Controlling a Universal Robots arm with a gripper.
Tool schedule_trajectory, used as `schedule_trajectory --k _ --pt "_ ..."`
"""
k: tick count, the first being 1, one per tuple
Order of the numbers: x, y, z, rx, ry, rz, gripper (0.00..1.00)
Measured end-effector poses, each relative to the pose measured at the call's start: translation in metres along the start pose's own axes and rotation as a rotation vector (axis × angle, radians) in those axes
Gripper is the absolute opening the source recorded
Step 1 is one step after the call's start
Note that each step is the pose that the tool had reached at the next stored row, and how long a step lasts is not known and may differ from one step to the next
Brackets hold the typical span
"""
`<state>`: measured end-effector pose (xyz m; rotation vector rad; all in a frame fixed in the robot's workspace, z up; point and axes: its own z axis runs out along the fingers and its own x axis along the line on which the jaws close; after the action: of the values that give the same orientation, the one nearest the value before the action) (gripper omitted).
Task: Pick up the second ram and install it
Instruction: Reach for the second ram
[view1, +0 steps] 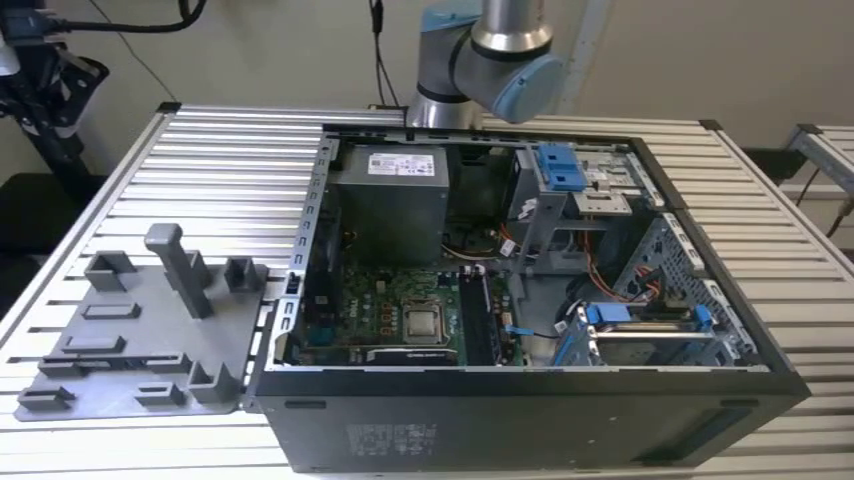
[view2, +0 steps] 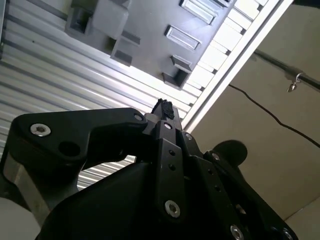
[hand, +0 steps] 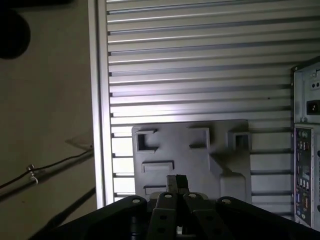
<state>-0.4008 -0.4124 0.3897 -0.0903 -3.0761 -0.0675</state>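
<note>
Pincer (hand: 176, 183) hangs over the tray (hand: 200, 150), jaws drawn narrow. The ram (view1: 483, 325) perhaps stands slotted beside the CPU (view1: 424, 322) in the case (view1: 534, 420). Light, stiff, brittle: best held by its long edges, never its faces.

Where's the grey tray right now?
In the exterior view, the grey tray lies on the slatted table at the exterior view's left, beside the open computer case.
</note>
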Motion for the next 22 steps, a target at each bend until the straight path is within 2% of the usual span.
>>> schedule_trajectory --k 22 --pt "0.0003 -0.0237 0.0011 0.0 0.0 0.0 0.11"
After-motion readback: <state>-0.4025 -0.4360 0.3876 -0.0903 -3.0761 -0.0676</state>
